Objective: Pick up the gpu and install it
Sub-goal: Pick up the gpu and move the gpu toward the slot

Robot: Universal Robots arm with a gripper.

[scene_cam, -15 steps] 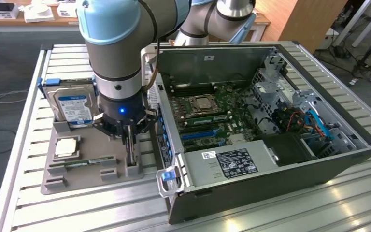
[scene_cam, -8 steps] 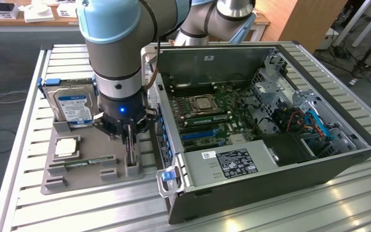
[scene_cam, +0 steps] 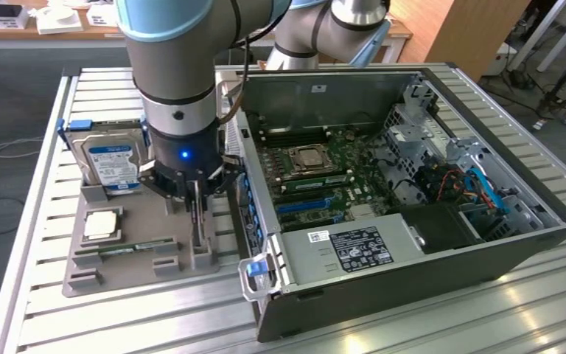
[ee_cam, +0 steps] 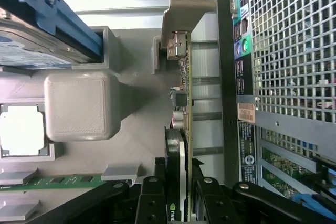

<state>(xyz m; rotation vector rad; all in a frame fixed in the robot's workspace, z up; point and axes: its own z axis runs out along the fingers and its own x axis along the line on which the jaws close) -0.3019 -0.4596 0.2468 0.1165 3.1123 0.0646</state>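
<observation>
**Wrist view.**
- Graphics card [ee_cam: 181, 129] on edge in a grey holder [ee_cam: 131, 77], top edge towards the camera. Silvery end bracket [ee_cam: 185, 9] at the end away from the pincer [ee_cam: 178, 203].
- Black fingers [ee_cam: 151, 200] one on each face of the card, closed in against it as far as can be judged. Card seated in its slot, not yet raised.
- Mesh back of the computer case [ee_cam: 289, 51] just beside the card.
- Writing: green-and-white Nvidia badge on the card's edge, cut off after the first letters. Orange sticker [ee_cam: 245, 113] on the case, not legible.

**Exterior view.**
- Arm [scene_cam: 175, 66] upright over the holder, on the slatted metal counter [scene_cam: 96, 324] at the exterior view's left of the open case.
- Also in the holder:
  - hard drive [scene_cam: 108, 164] at the far end, blue-and-white label too small to read;
  - processor chip [scene_cam: 101, 225] in the middle;
  - memory stick [scene_cam: 126, 249] at the near end.
- Power supply [scene_cam: 357, 247] near the case's front corner, black label with white print, unreadable.

**Step in hand.** Pick-up, at the grasp. Installation not begun, with the blue slots [scene_cam: 308, 205] on the board bare.

**Requirement, as judged.** A square, firm hold on a thin board. A straight draw upward, clear of the holder's posts and of the case wall close alongside.
</observation>
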